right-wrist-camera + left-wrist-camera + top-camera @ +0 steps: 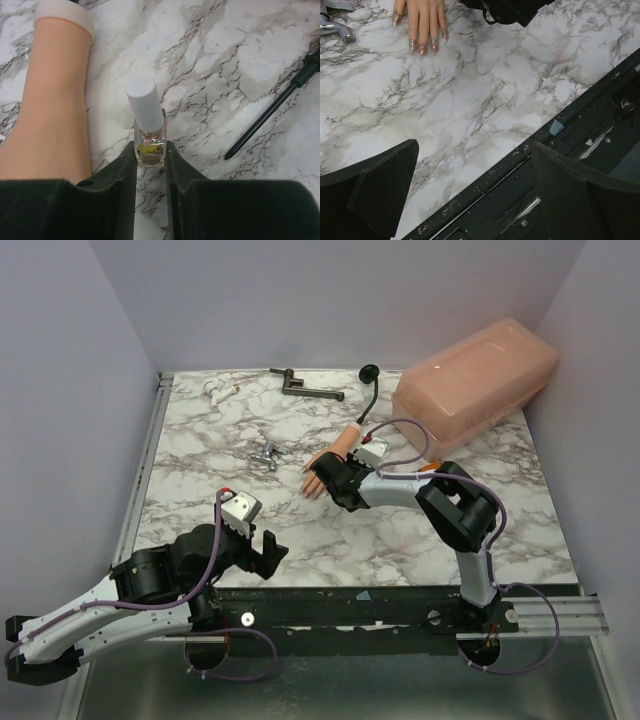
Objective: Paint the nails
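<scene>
The peach mannequin hand [328,458] lies flat on the marble table, its black curved stem [372,390] running to the back. In the left wrist view its fingers [422,22] point toward me, and the nails [422,49] look glittery and reddish. My right gripper [338,483] is beside the hand. In the right wrist view the right gripper [150,152] is shut on a small glass nail polish bottle [149,135] with a white cap, upright on the table next to the hand's wrist [52,100]. My left gripper [475,195] is open and empty over the table's near edge.
A large pinkish translucent box [475,380] stands at the back right. A dark metal tool [305,388] and a small white item [220,390] lie at the back. A small metal piece [265,454] lies left of the hand. The black rail [400,605] runs along the front.
</scene>
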`<action>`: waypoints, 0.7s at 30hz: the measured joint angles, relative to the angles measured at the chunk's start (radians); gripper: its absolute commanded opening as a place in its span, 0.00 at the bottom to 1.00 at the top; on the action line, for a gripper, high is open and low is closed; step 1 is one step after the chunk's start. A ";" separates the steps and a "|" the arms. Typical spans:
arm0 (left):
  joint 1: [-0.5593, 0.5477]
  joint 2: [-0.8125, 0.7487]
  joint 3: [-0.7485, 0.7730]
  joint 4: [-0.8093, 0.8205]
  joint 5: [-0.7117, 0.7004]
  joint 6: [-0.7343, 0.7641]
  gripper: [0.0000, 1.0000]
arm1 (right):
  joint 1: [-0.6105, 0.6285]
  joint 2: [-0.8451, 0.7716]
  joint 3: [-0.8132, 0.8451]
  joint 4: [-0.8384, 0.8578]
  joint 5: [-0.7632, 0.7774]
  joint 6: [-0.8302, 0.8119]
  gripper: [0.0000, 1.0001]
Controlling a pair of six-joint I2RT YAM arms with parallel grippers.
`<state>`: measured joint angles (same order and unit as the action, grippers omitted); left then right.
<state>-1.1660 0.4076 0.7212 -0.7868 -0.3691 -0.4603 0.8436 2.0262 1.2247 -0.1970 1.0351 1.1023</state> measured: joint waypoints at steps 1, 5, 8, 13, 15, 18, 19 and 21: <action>0.000 0.000 0.000 0.000 0.001 0.000 0.99 | -0.004 0.010 0.017 -0.042 0.005 0.033 0.01; 0.000 0.000 0.000 0.000 0.003 0.000 0.98 | -0.021 0.024 0.034 -0.137 0.015 0.130 0.02; 0.000 -0.001 0.000 0.000 0.003 0.000 0.99 | -0.032 0.029 0.037 -0.182 0.026 0.181 0.05; 0.000 -0.005 -0.001 0.000 0.003 0.000 0.98 | -0.036 0.044 0.064 -0.226 0.034 0.226 0.09; 0.000 -0.010 -0.004 0.000 0.003 0.000 0.98 | -0.036 0.050 0.072 -0.240 0.037 0.237 0.13; 0.000 -0.014 -0.006 -0.001 0.003 -0.001 0.99 | -0.036 0.053 0.079 -0.252 0.039 0.246 0.27; 0.000 -0.015 -0.006 -0.001 0.003 -0.001 0.98 | -0.036 0.053 0.079 -0.254 0.040 0.249 0.31; 0.000 -0.019 -0.007 -0.001 0.003 -0.001 0.99 | -0.036 0.053 0.079 -0.257 0.039 0.253 0.34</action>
<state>-1.1660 0.3882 0.7143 -0.7876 -0.3664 -0.4610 0.8078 2.0796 1.3041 -0.4538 1.0740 1.3556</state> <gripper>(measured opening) 0.983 0.296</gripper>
